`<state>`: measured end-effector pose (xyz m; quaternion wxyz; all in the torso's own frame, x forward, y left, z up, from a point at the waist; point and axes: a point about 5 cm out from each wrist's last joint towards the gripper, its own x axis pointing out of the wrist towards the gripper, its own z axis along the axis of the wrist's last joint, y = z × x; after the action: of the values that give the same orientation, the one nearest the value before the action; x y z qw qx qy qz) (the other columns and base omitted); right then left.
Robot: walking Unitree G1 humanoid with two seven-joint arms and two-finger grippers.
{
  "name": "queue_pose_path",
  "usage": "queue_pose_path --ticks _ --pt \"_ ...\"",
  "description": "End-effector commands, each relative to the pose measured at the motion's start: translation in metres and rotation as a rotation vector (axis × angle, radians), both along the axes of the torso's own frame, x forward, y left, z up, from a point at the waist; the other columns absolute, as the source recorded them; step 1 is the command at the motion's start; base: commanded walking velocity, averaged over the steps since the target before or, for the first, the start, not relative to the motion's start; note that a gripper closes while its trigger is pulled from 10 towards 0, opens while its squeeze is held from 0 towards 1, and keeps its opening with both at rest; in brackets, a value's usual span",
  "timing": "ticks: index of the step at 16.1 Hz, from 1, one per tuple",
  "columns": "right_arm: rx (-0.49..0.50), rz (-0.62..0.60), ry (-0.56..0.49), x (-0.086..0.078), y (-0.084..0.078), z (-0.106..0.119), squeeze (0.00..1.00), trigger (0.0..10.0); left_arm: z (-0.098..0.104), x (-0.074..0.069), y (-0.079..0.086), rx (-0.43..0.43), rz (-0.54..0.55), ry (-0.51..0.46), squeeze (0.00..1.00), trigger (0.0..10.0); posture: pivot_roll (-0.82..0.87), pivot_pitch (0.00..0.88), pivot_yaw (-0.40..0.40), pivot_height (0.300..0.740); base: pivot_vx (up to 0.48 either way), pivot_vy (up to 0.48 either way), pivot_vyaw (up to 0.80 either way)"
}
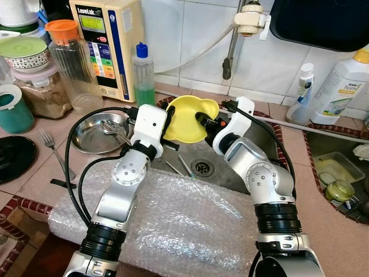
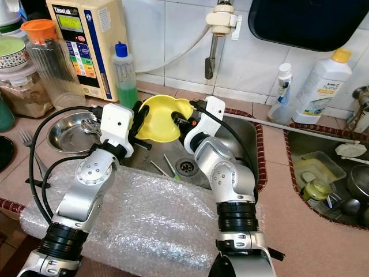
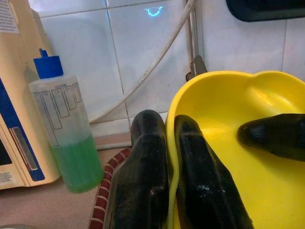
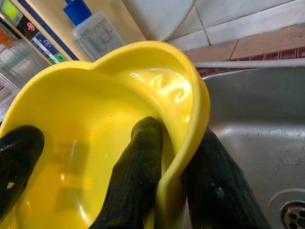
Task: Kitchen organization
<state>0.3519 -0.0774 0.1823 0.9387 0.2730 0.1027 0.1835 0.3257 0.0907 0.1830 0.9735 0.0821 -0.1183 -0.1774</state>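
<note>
A yellow heart-shaped bowl hangs tilted above the steel sink, held from both sides. My left gripper is shut on its left rim, one finger inside and one outside. My right gripper is shut on the right rim in the same way, as the right wrist view shows with the bowl wall between its fingers. The bowl looks wet and holds nothing.
A steel dish with a spoon sits left of the sink, a fork beside it. A green soap bottle, jars and a water unit line the back. Bubble wrap covers the front edge. A second basin is at right.
</note>
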Motion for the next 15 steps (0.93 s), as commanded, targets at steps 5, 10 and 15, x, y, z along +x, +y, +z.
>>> queue_pose_path --ticks 5,10,15 --pt "-0.226 -0.252 -0.031 0.016 -0.037 -0.014 0.0 0.0 0.001 -0.006 -0.009 -0.055 -0.143 0.051 1.0 10.0 0.12 0.0 -0.032 0.74 0.0 0.0 0.0" --pt "-0.412 -0.259 -0.111 0.032 -0.043 -0.023 0.0 0.0 -0.014 -0.019 -0.014 0.01 -0.23 0.141 1.0 10.0 0.15 0.0 -0.037 0.74 0.0 0.0 0.0" --pt "-0.704 -0.184 -0.176 0.033 -0.045 -0.05 0.0 0.0 -0.044 -0.041 0.006 0.134 -0.26 0.298 1.0 10.0 0.16 0.0 -0.041 0.74 0.0 0.0 0.0"
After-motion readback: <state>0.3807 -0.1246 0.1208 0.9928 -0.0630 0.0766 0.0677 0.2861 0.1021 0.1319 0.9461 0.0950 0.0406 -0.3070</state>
